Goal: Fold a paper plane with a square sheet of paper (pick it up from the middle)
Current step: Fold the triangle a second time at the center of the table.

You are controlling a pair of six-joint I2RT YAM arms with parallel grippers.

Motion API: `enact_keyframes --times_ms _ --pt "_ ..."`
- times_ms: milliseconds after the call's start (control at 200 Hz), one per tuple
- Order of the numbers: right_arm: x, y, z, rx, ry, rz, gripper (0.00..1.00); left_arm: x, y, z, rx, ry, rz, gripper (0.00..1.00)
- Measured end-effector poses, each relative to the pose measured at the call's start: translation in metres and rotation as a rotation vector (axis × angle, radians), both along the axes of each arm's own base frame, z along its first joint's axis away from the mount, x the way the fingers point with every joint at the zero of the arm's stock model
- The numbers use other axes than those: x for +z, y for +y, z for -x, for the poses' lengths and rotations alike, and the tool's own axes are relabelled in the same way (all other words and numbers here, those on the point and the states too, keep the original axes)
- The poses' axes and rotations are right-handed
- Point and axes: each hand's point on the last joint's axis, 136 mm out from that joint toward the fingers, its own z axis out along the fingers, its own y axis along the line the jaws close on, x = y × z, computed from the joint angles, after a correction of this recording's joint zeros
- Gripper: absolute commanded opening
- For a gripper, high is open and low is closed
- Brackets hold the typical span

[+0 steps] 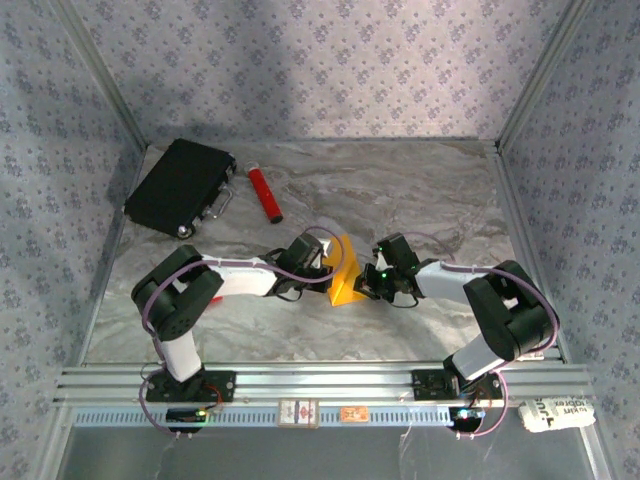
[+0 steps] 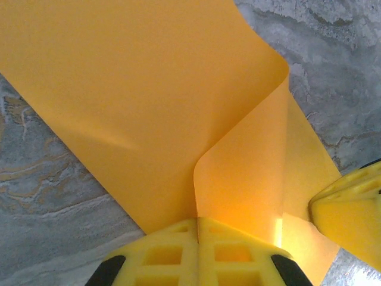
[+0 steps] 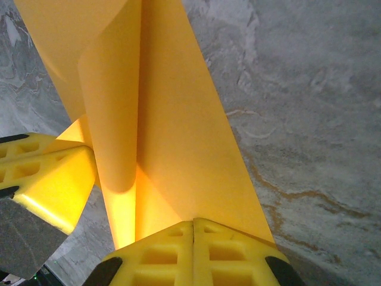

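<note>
From above, the square sheet of paper (image 1: 345, 270) stands up off the marbled desk (image 1: 420, 200) near its middle, between the two arms. It is bent into an upright, partly folded shape rather than lying flat. The left hand (image 1: 322, 270) meets it from the left and the right hand (image 1: 368, 282) from the right, each touching the sheet. Well apart, in the far left corner, a black case (image 1: 180, 187) lies flat, with a red cylinder (image 1: 265, 194) just to its right.

In the left wrist view, the left hand (image 2: 197, 225) has its two yellow fingers (image 2: 161, 256) pressed together with the paper's edge nipped between them. The sheet (image 2: 137, 89) spreads away from the grip, and one flap curls over with a rounded bend. A yellow finger of the right hand (image 2: 351, 214) touches the paper at the right edge.

In the right wrist view, the right hand (image 3: 193, 226) is likewise pinched tight on the sheet (image 3: 178, 119), its fingers (image 3: 232, 253) meeting at the seam. The paper rises from the grip in two leaves with a soft, uncreased curve between them. The left hand's fingers (image 3: 47, 179) hold the sheet at the left, close beside the right hand.
</note>
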Motion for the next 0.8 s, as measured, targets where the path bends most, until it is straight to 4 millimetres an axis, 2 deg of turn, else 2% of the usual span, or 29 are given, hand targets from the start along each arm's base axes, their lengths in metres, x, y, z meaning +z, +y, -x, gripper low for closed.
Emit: enact_keyframes --times_ms 800 --pt "-0.0007 0.0014 -0.0008 0.018 0.002 -0.007 0.02 0.0007 -0.0006 -0.0006 -0.052 -0.042 -0.018 0.06"
